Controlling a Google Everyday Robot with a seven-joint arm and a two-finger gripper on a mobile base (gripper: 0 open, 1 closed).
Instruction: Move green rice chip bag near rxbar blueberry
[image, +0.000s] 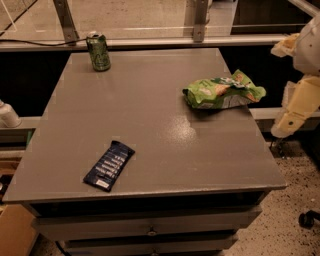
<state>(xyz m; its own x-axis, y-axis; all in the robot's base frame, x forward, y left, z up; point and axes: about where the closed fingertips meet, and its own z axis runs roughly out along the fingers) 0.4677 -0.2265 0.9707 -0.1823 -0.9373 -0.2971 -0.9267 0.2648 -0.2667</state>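
Tool (289, 120) empty, right of table (150, 110).

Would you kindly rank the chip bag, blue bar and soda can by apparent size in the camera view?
Largest: chip bag.
Then the blue bar, then the soda can; the can stands farther away.
The gripper hangs right of the table.

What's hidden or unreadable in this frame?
Camera view:
- Tool, right of the table: cut off by the right edge.
- Blue bar: lettering too small to read.
- Green chip bag: back hidden by its own crumples.
- White object, left: cut off by the edge.
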